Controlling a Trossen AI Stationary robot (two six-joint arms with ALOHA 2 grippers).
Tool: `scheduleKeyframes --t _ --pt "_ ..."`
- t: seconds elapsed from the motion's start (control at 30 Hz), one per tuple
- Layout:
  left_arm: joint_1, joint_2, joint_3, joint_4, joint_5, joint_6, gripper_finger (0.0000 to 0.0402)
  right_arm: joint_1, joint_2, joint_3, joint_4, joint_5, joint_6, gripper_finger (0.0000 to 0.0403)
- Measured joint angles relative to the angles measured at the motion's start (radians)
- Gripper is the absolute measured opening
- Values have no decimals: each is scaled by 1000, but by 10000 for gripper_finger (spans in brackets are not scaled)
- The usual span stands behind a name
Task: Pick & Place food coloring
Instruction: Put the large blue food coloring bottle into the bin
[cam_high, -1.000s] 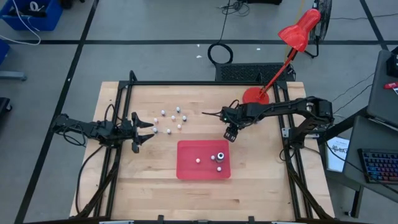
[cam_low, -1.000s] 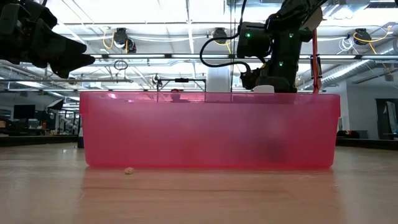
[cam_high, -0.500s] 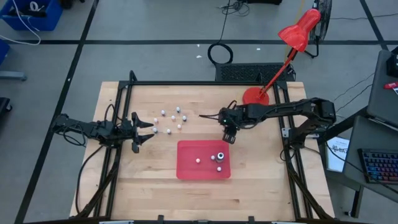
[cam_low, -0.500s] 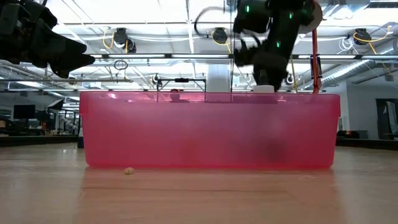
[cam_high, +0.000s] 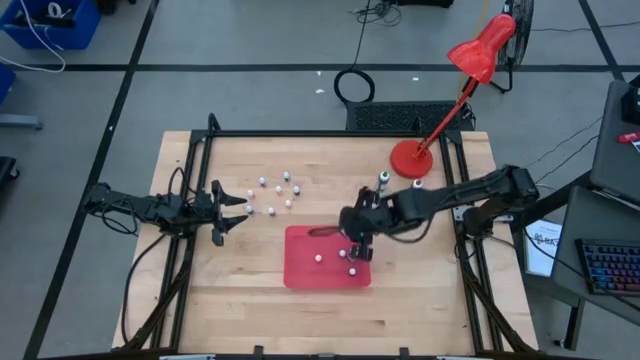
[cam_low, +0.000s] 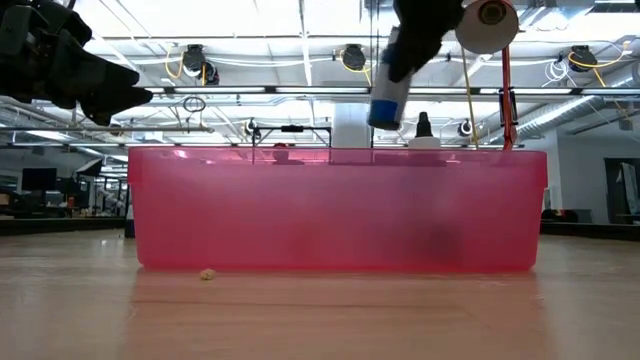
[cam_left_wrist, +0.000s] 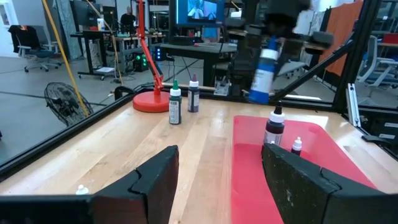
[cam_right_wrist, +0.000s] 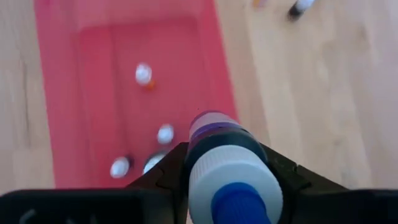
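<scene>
My right gripper (cam_high: 357, 237) is shut on a food coloring bottle (cam_right_wrist: 231, 177) with a blue cap, above the red tray (cam_high: 300, 272). In the tray stand a dark bottle with a white top (cam_left_wrist: 274, 127) and three tiny ones (cam_high: 319, 258). Several tiny white-topped bottles (cam_high: 277, 190) stand on the wood left of centre. A green-topped bottle (cam_high: 383, 178) and a second dark bottle (cam_left_wrist: 193, 99) stand near the lamp's foot. My left gripper (cam_high: 236, 208) waits open at the table's left, pointing level. My right gripper pinches the bottle's body (cam_right_wrist: 208, 140) just under the blue cap, one finger (cam_right_wrist: 171, 174) on each side. The fingers slant down from the table's right. The bottle (cam_low: 385, 100) hangs below them, slightly tilted and clear above the tray's rim.
A red desk lamp stands on its round foot (cam_high: 410, 155) at the far right of the table. Black frame rails (cam_high: 200, 150) border the table. A small crumb (cam_low: 207, 274) lies on the wood in front of the tray's near wall.
My right gripper has risen from behind the tray's far right corner and swung toward the near edge, coming over the tray. It has rolled somewhat on the way. The blue-capped bottle has come up with it and now hangs clear.
</scene>
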Motion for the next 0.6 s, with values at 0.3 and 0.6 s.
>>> scheduleKeyframes --t 0.3,0.6 --pt "0 0 0 0 0 0 232 23 157 78 -198 -27 36 123" --pt "0 0 0 -1 0 0 232 9 254 79 -182 -59 -3 123"
